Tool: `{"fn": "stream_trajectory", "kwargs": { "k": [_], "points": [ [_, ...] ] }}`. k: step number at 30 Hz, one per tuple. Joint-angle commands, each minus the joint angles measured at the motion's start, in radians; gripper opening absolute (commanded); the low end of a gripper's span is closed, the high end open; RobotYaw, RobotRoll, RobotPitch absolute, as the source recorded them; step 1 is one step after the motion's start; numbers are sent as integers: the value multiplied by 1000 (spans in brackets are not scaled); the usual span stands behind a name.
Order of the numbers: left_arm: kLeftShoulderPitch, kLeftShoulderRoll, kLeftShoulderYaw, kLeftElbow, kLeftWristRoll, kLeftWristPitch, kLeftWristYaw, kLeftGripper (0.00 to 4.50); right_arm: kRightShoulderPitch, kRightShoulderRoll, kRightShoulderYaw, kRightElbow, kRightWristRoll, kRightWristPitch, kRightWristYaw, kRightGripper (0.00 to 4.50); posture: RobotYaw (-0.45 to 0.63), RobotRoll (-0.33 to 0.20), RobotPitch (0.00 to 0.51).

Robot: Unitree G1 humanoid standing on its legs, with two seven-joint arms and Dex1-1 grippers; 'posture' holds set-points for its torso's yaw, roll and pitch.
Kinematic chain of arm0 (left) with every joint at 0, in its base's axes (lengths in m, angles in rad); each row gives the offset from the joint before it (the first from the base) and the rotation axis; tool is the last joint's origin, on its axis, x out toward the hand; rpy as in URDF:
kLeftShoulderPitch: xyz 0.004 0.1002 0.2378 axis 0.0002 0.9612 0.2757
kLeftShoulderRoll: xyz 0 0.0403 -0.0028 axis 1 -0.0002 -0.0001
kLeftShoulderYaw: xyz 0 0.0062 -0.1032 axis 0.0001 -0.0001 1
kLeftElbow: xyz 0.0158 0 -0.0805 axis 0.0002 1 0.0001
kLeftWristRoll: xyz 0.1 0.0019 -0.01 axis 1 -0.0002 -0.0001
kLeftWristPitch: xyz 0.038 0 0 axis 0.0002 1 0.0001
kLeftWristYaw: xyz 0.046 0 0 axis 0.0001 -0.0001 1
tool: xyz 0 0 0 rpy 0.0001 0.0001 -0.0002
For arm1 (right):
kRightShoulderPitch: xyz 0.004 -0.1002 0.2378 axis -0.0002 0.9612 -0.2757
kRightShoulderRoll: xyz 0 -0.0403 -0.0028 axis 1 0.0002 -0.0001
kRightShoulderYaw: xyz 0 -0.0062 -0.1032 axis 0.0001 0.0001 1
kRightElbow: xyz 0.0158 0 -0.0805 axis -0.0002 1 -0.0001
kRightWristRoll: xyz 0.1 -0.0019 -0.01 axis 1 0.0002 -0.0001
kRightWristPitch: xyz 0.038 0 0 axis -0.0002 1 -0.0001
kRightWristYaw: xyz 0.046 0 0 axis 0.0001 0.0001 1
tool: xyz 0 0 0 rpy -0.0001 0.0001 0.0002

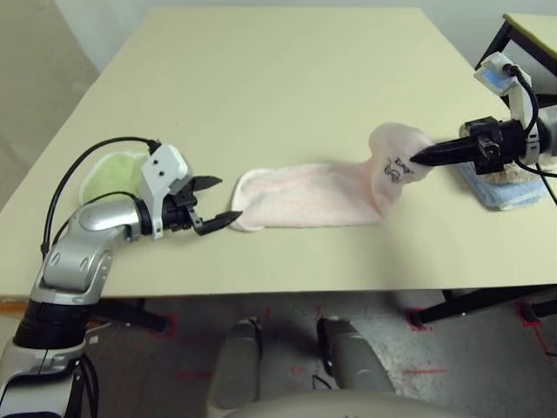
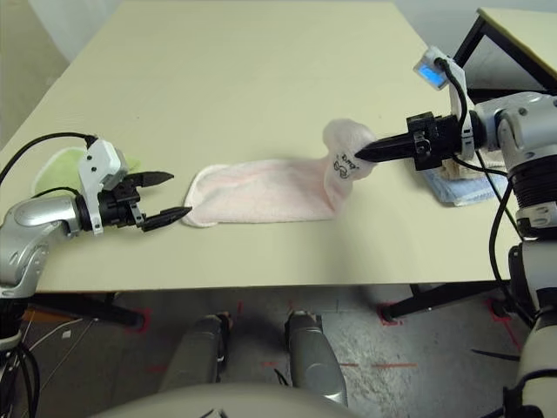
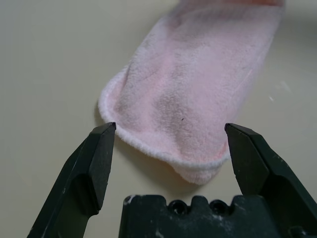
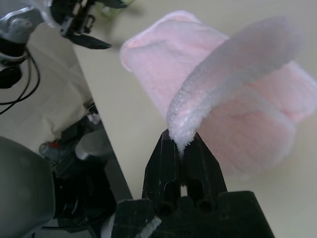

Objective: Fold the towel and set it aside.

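Two fingers of the right gripper [image 1: 414, 160] pinch the right end of the pink towel [image 1: 305, 195], lifted off the counter [image 1: 261, 87]; likely light, floppy. The left gripper's fingers stand wide beside its left edge, holding nothing.

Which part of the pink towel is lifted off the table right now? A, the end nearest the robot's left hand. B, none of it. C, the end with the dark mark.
C: the right hand pinches the pink towel's marked end, raised above the table.
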Motion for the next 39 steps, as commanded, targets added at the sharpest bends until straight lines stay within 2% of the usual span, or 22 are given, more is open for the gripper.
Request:
{"fn": "stream_trajectory", "kwargs": {
  "k": [1, 9, 12, 15, 21, 22, 25, 28, 32, 35, 37, 39],
  "points": [
    [-3, -4, -14, -4, 7, 4, 3, 4500, -22, 101, 13, 21, -37, -21, -39, 9, 154, 0, 65],
    [-6, -25, -30, -15, 7, 10, 20, 4500, -16, 343, 5, 126, -129, -28, -235, 9, 172, 0, 66],
    [4, -33, -34, -22, 7, 11, 26, 4500, 4, 394, -9, 130, -149, -48, -302, 828, 172, 0, 66],
    [12, -42, -40, -35, 6, 17, 33, 4500, 10, 401, -44, 97, -120, -59, -287, 1947, 175, 0, 71],
    [5, -54, -54, -44, 5, 29, 38, 4500, -18, 291, -44, 32, -112, -39, -148, 4203, 168, 0, 74],
    [2, -56, -57, -45, 5, 31, 39, 4500, -35, 274, -55, 45, -111, -37, -142, 4471, 168, 0, 74],
    [-14, -66, -69, -51, 8, 34, 46, 4500, -105, 224, -113, 131, -123, -73, -177, 4471, 163, 0, 78],
    [-51, -105, -89, -73, 15, 44, 81, 4500, -140, 179, -165, 259, -169, -176, -277, 4471, 158, 0, 81],
    [-97, -156, -118, -96, 21, 69, 122, 4500, -110, 140, -168, 308, -218, -267, -285, 4471, 158, 0, 81],
    [-184, -253, -154, -69, 38, 115, 206, 4500, -16, 104, -167, 269, -232, -319, -242, 4471, 157, 0, 84],
    [-206, -278, -165, -60, 47, 129, 222, 4500, 10, 97, -172, 254, -236, -335, -232, 4471, 157, 0, 84],
    [-287, -351, -191, 9, 63, 141, 261, 4500, 49, 101, -184, 243, -236, -350, -246, 4471, 144, 0, 86]
  ]
}}
